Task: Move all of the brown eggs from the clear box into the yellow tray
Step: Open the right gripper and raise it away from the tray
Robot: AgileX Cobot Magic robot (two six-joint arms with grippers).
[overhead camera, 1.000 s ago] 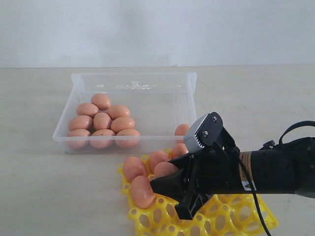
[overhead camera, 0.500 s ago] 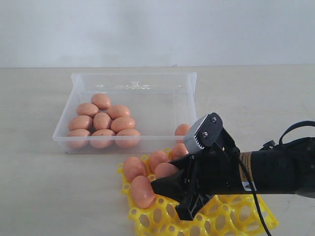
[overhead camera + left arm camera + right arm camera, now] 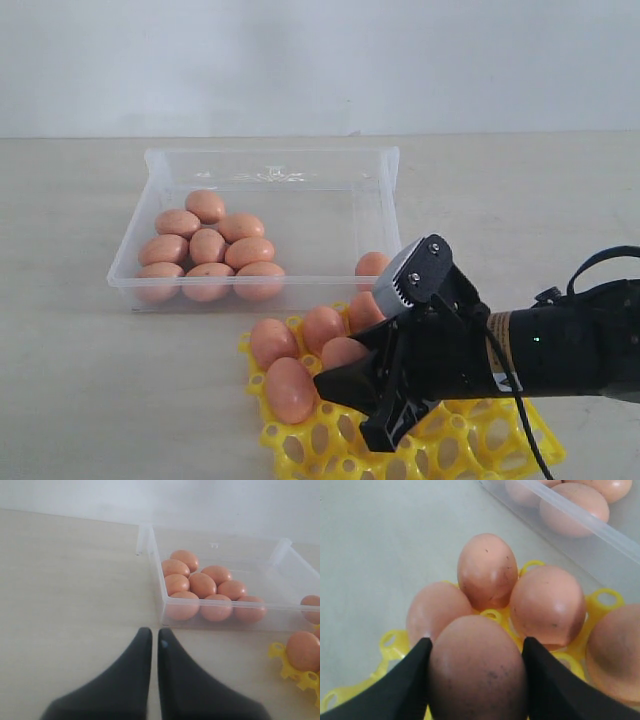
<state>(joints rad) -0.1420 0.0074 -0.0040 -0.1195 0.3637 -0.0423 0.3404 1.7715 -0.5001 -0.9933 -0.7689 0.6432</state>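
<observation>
now the right tool (image 3: pixel 348 405) sits slightly lower and further right than a second ago, clasping one brown egg (image 3: pixel 477 672) over the yellow tray (image 3: pixel 300 440); the left tool (image 3: pixel 152 645) is pinched together, empty. the arm (image 3: pixel 560 350) hides much of the tray, the frame edge cuts the rest. other eggs (image 3: pixel 208 245) huddle in the clear box (image 3: pixel 270 152) on a pale beige counter (image 3: pixel 60 350) before a plain white wall (image 3: pixel 300 60)

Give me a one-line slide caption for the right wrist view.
Right gripper clasps a brown egg over the yellow tray, among neighbouring eggs already seated; clear box nearby.
</observation>
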